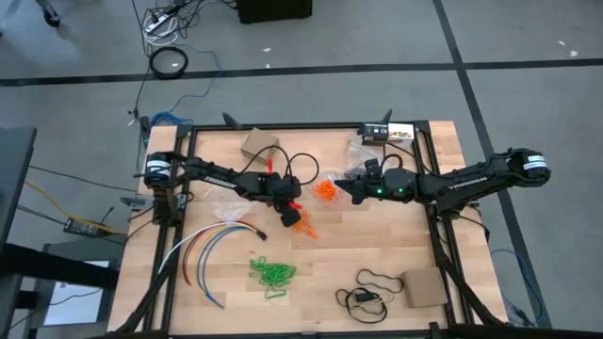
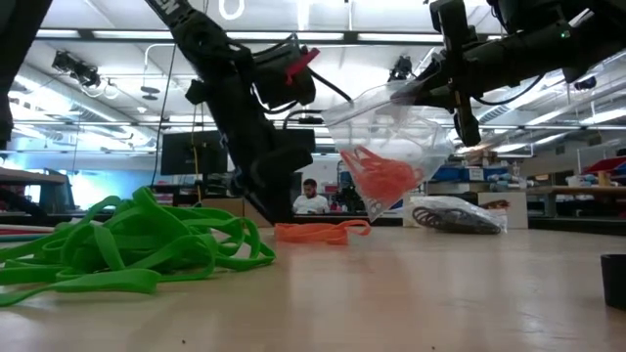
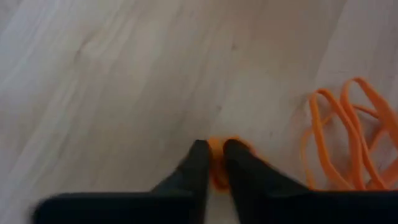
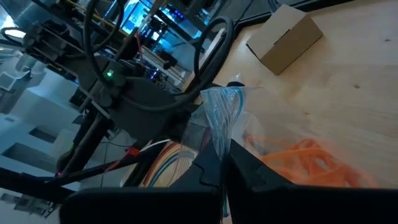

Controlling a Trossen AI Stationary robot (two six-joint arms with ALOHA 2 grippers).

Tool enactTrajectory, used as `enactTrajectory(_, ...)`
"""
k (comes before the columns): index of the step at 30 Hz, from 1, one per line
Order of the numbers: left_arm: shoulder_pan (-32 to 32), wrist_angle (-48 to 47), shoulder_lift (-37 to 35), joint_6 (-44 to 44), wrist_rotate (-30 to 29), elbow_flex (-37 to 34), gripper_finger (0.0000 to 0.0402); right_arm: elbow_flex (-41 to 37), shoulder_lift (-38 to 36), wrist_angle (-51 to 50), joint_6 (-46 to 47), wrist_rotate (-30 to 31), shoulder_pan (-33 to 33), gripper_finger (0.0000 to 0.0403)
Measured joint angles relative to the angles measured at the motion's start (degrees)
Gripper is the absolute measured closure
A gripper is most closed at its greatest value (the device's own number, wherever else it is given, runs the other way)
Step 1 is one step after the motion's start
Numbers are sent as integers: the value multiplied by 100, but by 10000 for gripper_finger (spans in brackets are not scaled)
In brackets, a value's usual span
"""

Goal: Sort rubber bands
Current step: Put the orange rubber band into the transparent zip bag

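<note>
Left tool (image 3: pixel 212 163) is down on the counter (image 1: pixel 377 240), its two dark fingers nipped in on an orange rubber band (image 3: pixel 217 163), and more orange rubber bands (image 3: pixel 348 140) lie loose just beside it. Over on the other side, the right tool (image 4: pixel 224 163) is clamped tight on the rim of a clear plastic bag (image 2: pixel 391 147), holding it up off the wood with a clump of orange bands (image 2: pixel 383 176) already inside. The green heap (image 1: pixel 272 272) sits well apart, nearer the front edge, untouched. So this reads as the orange round: pick off the counter, drop in the bag. Next, by my reckoning, the left tool has to lift clear with that band, swing across to the bag's mouth and let go above it. The catch: the mouth looks narrow and floppy, and a thin band can cling to a finger.
</note>
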Motion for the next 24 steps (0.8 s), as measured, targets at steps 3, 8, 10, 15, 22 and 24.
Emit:
enactTrajectory(3, 1, -150, -112, 346, -2, 58, 389, 0, 1, 1, 1, 0, 0, 399)
enactTrajectory(8, -67, -792, -555, 717, -65, 679, 397, 0, 1, 2, 5, 0, 0, 399)
enactTrajectory(10, -139, -1090, -774, 869, -91, 970, 398, 0, 1, -5, 12, 0, 0, 399)
enactTrajectory(15, -378, -1457, -1208, 1335, -191, 1766, 400, 0, 1, -33, 65, 2, 0, 399)
enactTrajectory(22, -650, -981, -1194, 2101, -194, 2487, 400, 0, 0, -44, 146, 0, 0, 399)
enactTrajectory(24, -648, -770, -1110, 2213, -138, 2498, 401, 0, 1, -43, 189, 0, 0, 399)
